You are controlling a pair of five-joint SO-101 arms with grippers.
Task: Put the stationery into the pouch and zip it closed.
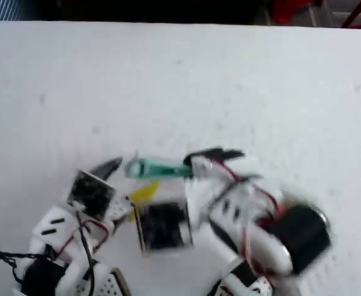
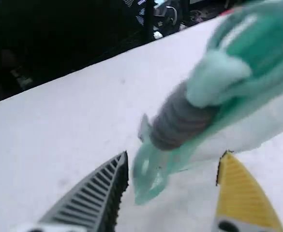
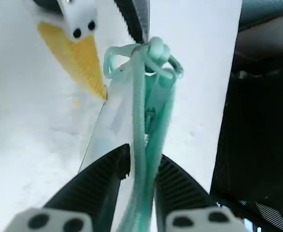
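White table [image 1: 180, 80]: matte surface, faintly speckled. Dark room beyond the table's far edge. Red frame parts [image 1: 291, 9] stand past the table's far right corner. A pale striped panel [image 1: 4, 7] sits past the table's far left corner. Left wrist view: dark clutter [image 2: 165, 14] behind the table's edge, not identifiable.

I can read no text, number, label or sign anywhere. Nothing is legible on the green-edged clear pouch clamped in my right gripper [image 3: 143, 162].
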